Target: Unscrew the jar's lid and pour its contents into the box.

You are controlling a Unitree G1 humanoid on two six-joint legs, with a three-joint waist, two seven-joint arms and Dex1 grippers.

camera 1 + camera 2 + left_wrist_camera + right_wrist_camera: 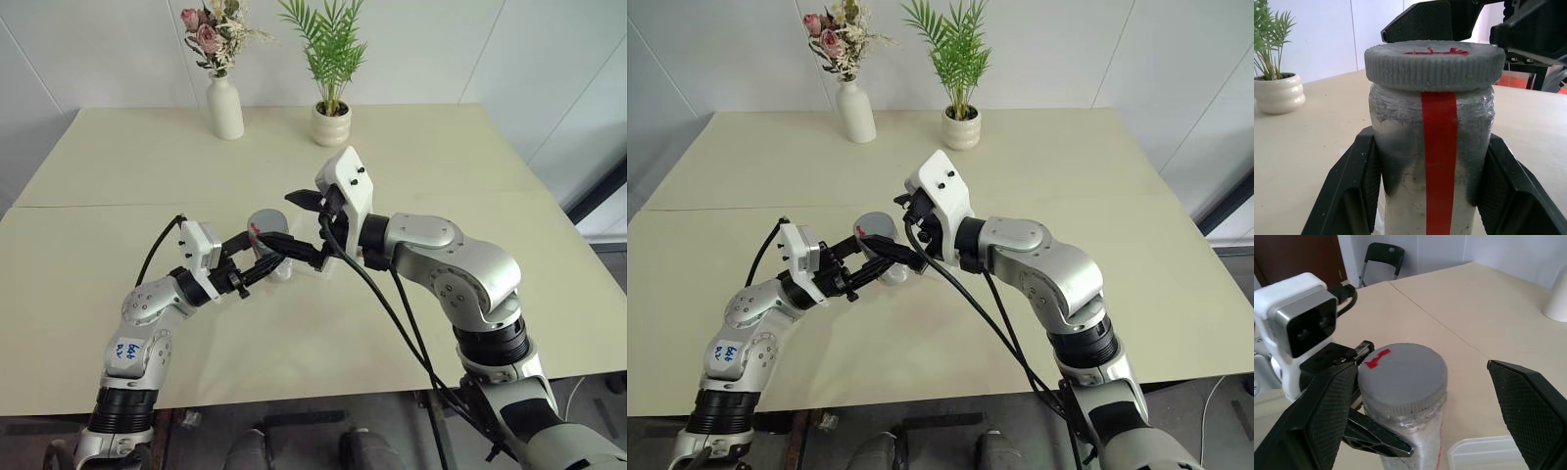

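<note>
So the left gripper (1432, 191) has the jar (1432, 161) clamped between its two black fingers (1352, 191), one on each side of the body, holding it up off the table (441, 166). The lid (1434, 63) is on top, grey with a red scribble, and a red stripe runs down the jar's side.

The right gripper (1420, 416) sits around the lid with fingers (1322, 416) spread wide, one on each side, not touching it. Plenty of gap on the far side.

The box (1484, 455) is on the table just below the jar, only a corner peeking out. Can't make out the contents through the frosty wall.

A vase (226, 106) and plant pot (331, 124) sit at the table's back edge.
</note>
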